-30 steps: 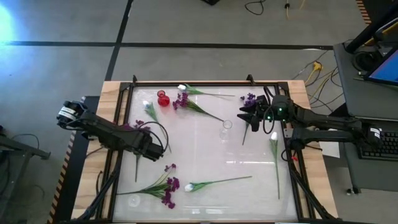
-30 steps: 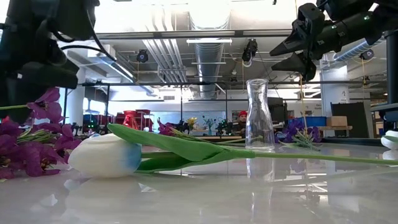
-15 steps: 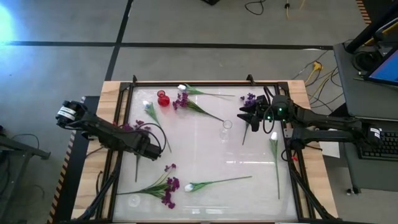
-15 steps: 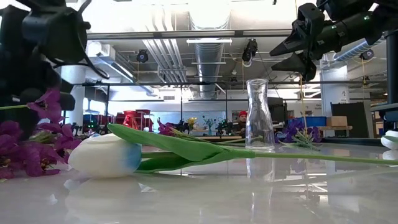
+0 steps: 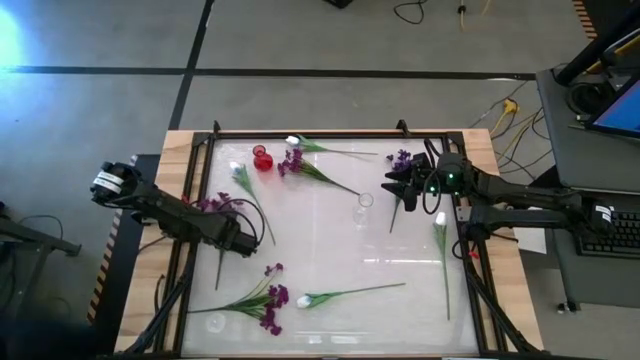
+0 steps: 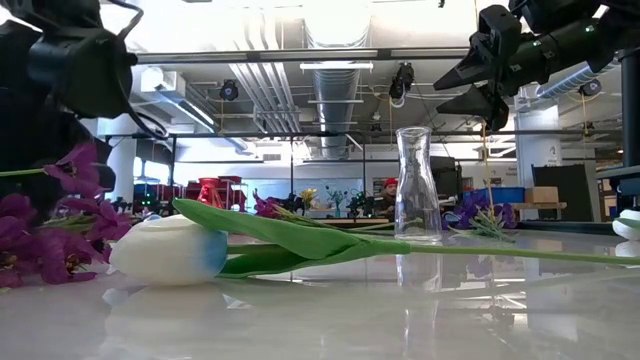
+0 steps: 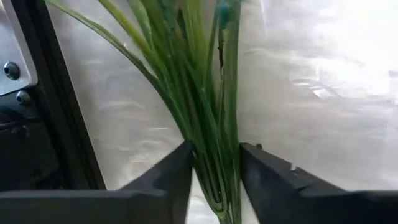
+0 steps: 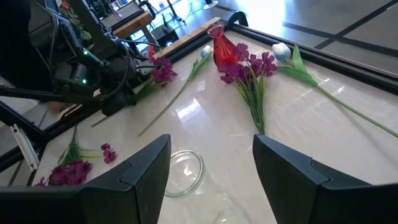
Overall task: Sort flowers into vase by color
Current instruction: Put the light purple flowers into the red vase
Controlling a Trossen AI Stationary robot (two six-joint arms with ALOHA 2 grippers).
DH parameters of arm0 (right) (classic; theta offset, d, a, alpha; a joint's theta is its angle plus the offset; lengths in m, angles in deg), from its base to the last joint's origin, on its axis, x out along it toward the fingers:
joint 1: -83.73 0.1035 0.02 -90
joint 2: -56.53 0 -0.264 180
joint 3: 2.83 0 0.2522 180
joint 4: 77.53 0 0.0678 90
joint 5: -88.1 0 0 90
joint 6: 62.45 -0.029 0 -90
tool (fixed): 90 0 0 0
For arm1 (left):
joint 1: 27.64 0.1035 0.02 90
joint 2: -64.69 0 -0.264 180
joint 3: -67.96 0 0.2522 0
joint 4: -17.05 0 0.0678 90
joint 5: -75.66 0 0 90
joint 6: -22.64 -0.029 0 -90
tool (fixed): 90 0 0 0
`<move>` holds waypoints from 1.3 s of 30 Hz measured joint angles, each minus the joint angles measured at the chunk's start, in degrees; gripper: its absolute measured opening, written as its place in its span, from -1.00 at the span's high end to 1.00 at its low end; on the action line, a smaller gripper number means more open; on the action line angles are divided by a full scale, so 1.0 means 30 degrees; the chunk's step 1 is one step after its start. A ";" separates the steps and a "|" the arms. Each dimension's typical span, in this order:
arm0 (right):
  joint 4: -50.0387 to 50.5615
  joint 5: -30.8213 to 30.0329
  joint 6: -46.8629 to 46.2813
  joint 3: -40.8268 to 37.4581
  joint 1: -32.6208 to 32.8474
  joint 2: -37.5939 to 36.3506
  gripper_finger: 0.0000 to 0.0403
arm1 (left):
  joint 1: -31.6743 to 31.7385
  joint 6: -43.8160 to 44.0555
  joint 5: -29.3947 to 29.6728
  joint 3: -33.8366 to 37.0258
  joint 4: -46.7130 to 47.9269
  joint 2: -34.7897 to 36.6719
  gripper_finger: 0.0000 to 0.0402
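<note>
Currently a purple flower (image 5: 207, 203), clustered blossoms on a thin green stalk, sits at the desk's left side with its stems (image 7: 205, 124) between the closing left gripper (image 5: 243, 245) jaws; the left wrist view shows the bundle of slim, glossy green strands lying there, which the high view cannot resolve. Other stems lie flat on the glossy white desk (image 5: 330, 240): a white tulip-like bud (image 6: 165, 250), smooth and rounded, fills the low view's foreground. A clear glass vase (image 6: 416, 185), narrow-necked, stands upright near the centre; a red vase (image 5: 262, 158) stands at the far left. The right gripper (image 5: 393, 183) hovers above the right side, jaws apart.
</note>
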 joint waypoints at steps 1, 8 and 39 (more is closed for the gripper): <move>0.0000 0.0006 0.0006 0.0000 0.0000 0.0000 -0.09 | 0.0000 -0.0002 0.0021 0.0005 0.0001 -0.0027 0.50; 0.0000 0.0000 0.0007 0.0000 0.0000 0.0000 -0.09 | 0.0000 0.0034 0.0564 -0.0148 0.0049 -0.0041 0.96; 0.0255 -0.0172 0.0590 0.0000 0.0000 0.0015 -0.09 | 0.0595 -2.1169 1.0299 -0.7251 -1.1498 0.5232 1.00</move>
